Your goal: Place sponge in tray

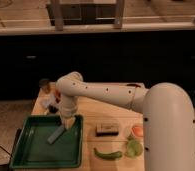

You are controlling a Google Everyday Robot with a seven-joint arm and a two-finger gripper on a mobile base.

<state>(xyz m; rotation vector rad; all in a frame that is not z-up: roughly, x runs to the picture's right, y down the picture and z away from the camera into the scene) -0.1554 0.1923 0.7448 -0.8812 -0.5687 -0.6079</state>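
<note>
The dark green tray [36, 155] sits at the front left of the wooden table. The pale grey-blue sponge [56, 134] lies slanted inside the tray near its upper right part. My gripper [66, 123] hangs over the tray's back right area, right at the sponge's upper end. I cannot tell whether it touches the sponge. The white arm reaches in from the right.
A tan block with a dark lower part [107, 129] lies right of the tray. A long green vegetable [108, 154], a round green item [133, 148] and an orange item [137, 131] sit at the front right. A dark-capped container [44, 85] stands behind the tray.
</note>
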